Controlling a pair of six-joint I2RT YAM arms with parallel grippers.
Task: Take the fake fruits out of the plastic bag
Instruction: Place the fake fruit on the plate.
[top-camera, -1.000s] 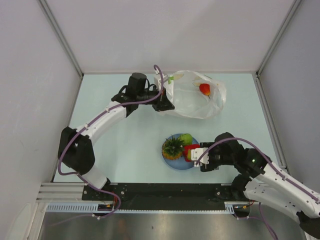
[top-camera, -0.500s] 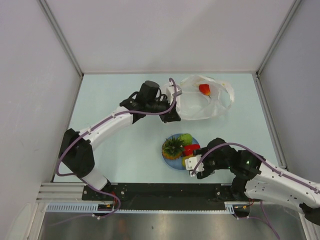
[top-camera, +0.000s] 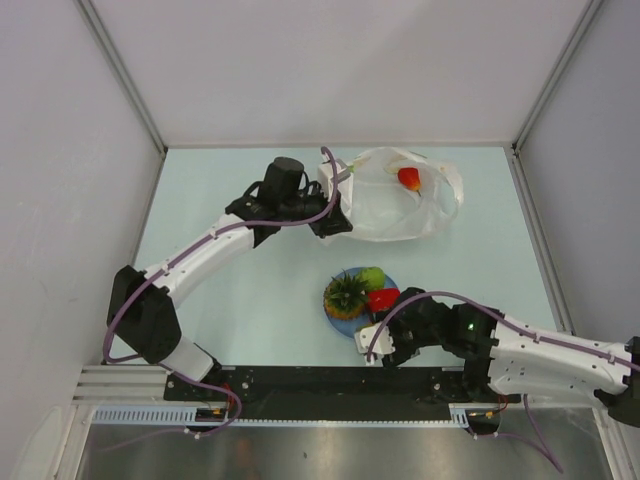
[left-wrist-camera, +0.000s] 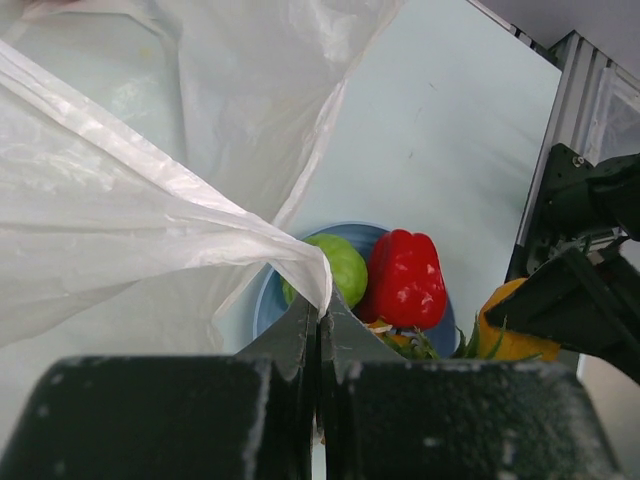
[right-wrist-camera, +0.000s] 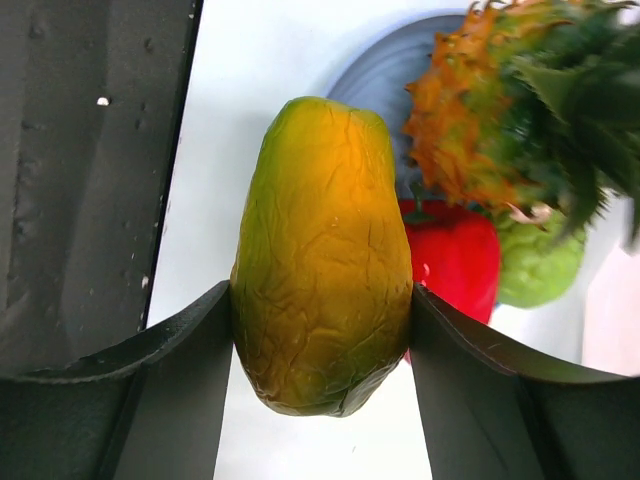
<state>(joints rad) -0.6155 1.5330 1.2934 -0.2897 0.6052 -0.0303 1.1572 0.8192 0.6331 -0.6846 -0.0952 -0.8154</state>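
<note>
**Left pincer clamped on the bag, right pincer holding the mango by the plate**

The left gripper has its jaws pressed fully together on a fold of the plastic bag. The thin white film is drawn to a point between the fingertips and fans out from there to the left in the wrist view. From above, this gripper sits at the left edge of the bag. The bag lies at the far middle of the table with its mouth open, and one red fruit shows inside it near the far side.

The right gripper is clamped on the mango, one finger on each flank and the fruit standing lengthways between them. From above, this gripper is at the near edge of the blue plate, close to the arm bases. Whether the mango touches the plate cannot be told.

On the plate lie three fruits, close together:
- the pineapple on the left
- the green apple on the far side
- the red pepper on the right, touching the apple
</note>
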